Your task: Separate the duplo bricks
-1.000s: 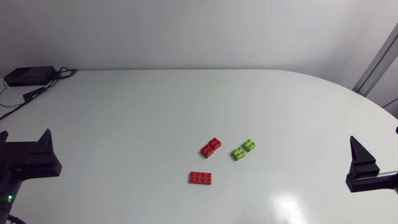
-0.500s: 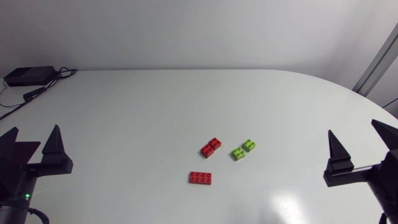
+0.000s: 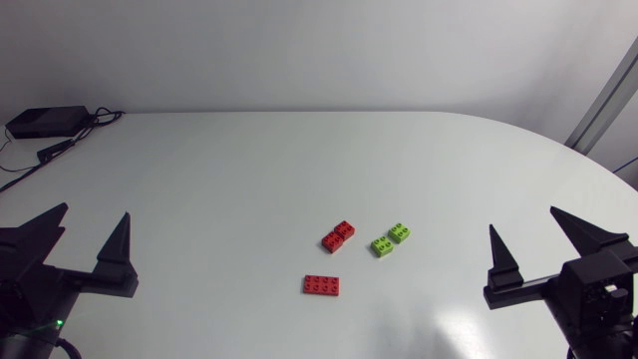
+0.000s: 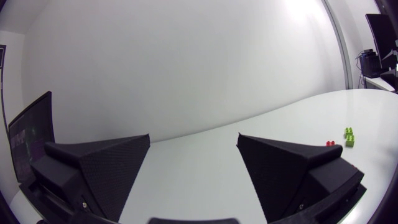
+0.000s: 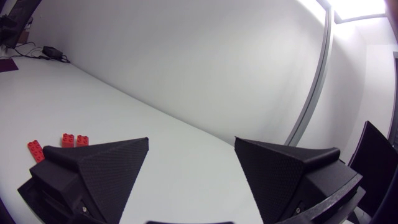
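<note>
Duplo bricks point(image 3: 338, 236) stay put; left fingers point(image 3: 118, 254) and right fingers point(image 3: 495, 261) advanced inward.

Bright, even overhead lighting. One soft glare patch on the white table point(image 3: 454, 324). Shadows faint, diffuse.

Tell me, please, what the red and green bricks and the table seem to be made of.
The green brick, the red brick beside it and the nearer red brick look like moulded plastic: even saturated colour, round studs, crisp edges. They show too small to judge their gloss. The table looks like smooth white laminate or painted board, slightly glossy: a soft light patch shows on it.
</note>
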